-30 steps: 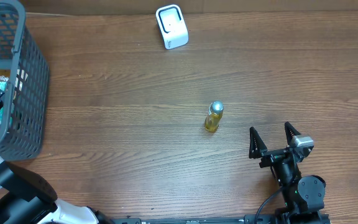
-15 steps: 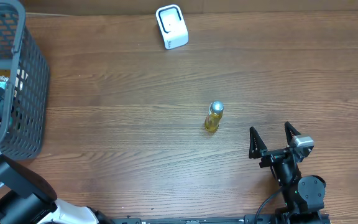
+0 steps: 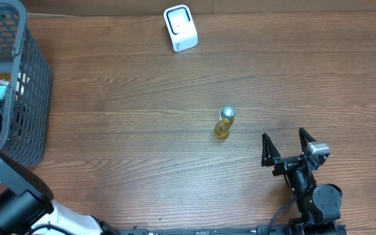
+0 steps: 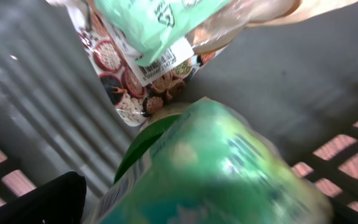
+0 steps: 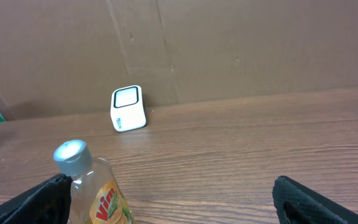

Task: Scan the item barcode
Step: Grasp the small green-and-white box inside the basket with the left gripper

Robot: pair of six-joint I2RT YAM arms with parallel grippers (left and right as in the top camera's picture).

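Scanner (image 3: 180, 27): rounded white box with a dark-rimmed window, standing near the table's far edge, left of centre. Bottle (image 3: 224, 123): small, clear, yellow liquid, silver cap, upright near the table's middle. Green packet (image 4: 210, 168): glossy, blurred, inside the basket (image 3: 34, 85) at the table's far-left corner.

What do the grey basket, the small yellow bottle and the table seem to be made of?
Basket: probably moulded plastic, matte grey; its lattice walls look uniform.
Bottle: seemingly clear plastic showing yellow liquid; cap shiny silver, metal or metallised plastic.
Table: wood or wood-look laminate, brown grain lines, low sheen.
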